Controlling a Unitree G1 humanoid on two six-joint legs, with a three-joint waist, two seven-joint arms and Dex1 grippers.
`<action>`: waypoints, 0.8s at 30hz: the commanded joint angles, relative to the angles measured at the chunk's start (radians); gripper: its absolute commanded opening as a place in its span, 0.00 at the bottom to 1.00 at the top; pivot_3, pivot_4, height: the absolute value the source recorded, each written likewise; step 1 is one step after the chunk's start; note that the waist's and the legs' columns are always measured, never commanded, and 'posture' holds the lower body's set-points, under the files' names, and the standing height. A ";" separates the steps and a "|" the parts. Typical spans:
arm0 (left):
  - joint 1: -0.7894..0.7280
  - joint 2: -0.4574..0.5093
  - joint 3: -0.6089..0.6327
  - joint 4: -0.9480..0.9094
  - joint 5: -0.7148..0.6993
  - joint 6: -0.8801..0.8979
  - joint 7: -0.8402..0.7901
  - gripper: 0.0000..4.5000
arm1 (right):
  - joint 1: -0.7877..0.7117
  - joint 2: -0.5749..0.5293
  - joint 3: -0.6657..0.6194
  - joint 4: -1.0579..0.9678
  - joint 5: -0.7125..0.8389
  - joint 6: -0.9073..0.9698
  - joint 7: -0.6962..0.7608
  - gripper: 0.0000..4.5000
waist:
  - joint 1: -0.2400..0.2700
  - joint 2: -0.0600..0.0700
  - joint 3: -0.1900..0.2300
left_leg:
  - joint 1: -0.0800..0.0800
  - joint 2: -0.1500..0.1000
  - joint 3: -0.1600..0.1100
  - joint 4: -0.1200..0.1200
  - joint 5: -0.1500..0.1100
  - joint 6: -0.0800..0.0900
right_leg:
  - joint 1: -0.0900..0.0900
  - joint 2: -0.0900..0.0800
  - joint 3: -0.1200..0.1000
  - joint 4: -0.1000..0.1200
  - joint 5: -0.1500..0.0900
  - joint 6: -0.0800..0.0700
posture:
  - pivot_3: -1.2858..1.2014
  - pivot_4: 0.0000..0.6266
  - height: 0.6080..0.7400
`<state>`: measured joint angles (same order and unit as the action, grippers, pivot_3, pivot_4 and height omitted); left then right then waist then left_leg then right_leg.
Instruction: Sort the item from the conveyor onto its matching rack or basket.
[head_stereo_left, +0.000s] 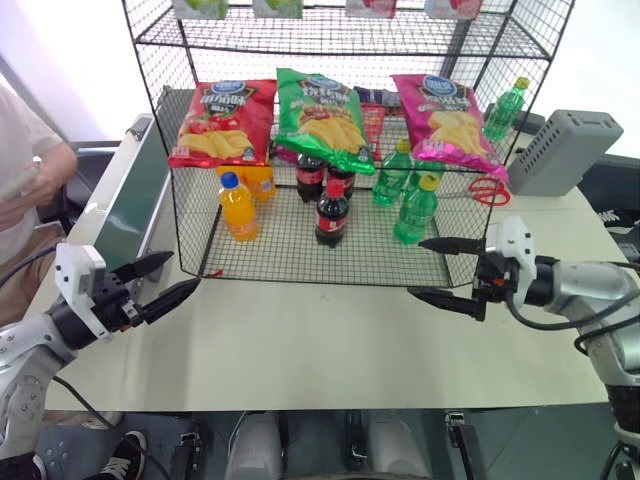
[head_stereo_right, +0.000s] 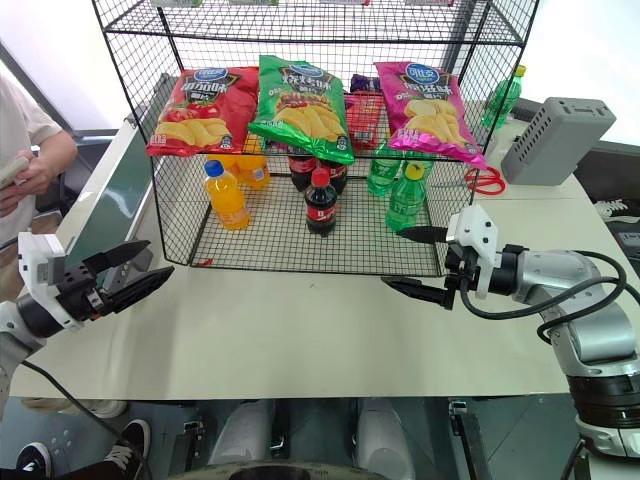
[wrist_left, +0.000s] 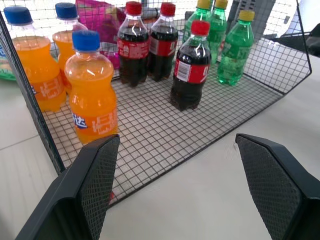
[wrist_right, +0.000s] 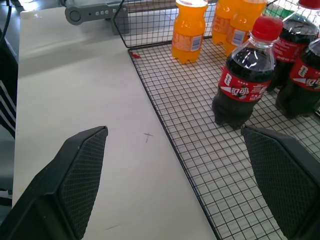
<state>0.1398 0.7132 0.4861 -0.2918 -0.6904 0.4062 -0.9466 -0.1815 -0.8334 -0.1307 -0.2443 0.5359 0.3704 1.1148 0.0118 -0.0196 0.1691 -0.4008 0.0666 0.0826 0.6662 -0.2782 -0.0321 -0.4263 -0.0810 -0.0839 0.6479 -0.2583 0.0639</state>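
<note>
Both tools, L (head_stereo_left: 168, 278) & R (head_stereo_left: 436, 268), open, empty; pink bag (head_stereo_left: 447, 117) on rack (head_stereo_left: 330, 30), label unreadable

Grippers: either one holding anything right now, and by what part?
Nothing is held. The left gripper and the right gripper both hover open over the table, in front of the rack. The pink chip bag lies on the rack's shelf.

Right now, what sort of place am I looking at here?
Probably a mock shop set up for sorting trials: a black wire rack stocked with chip bags, like the pink chip bag, and soda bottles, beside a green conveyor belt.
</note>
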 joint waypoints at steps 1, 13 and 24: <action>-0.004 0.002 0.024 -0.012 -0.022 -0.013 -0.008 0.88 | -0.002 -0.006 -0.027 -0.040 0.017 0.009 -0.009 0.99 | 0.000 0.000 0.000 | 0.000 0.000 0.000 0.000 0.000 0.000 | 0.000 0.000 0.000 0.000 0.000 0.000 | 0.52 0.24 1.00; 0.010 -0.003 0.028 -0.013 -0.014 -0.026 -0.017 0.88 | -0.028 0.001 -0.006 -0.038 0.001 0.016 -0.014 0.99 | -0.001 0.000 0.000 | 0.000 0.000 0.000 0.000 0.000 0.000 | 0.000 0.000 0.000 0.000 0.000 0.000 | 0.52 0.24 1.00; 0.008 -0.007 0.039 -0.011 -0.019 -0.029 -0.007 0.88 | -0.022 0.009 0.001 0.010 -0.024 -0.039 0.019 0.99 | 0.000 0.000 0.000 | 0.000 0.000 0.000 0.000 0.000 0.000 | 0.000 0.000 0.000 0.000 0.000 0.000 | 0.52 0.24 1.00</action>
<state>0.1495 0.7069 0.4886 -0.2910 -0.6900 0.3976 -0.9551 -0.2056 -0.8249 -0.1182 -0.2277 0.5131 0.3550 1.1267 0.0115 -0.0196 0.1691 -0.4007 0.0666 0.0827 0.6662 -0.2782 -0.0321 -0.4263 -0.0810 -0.0839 0.6480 -0.2582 0.0639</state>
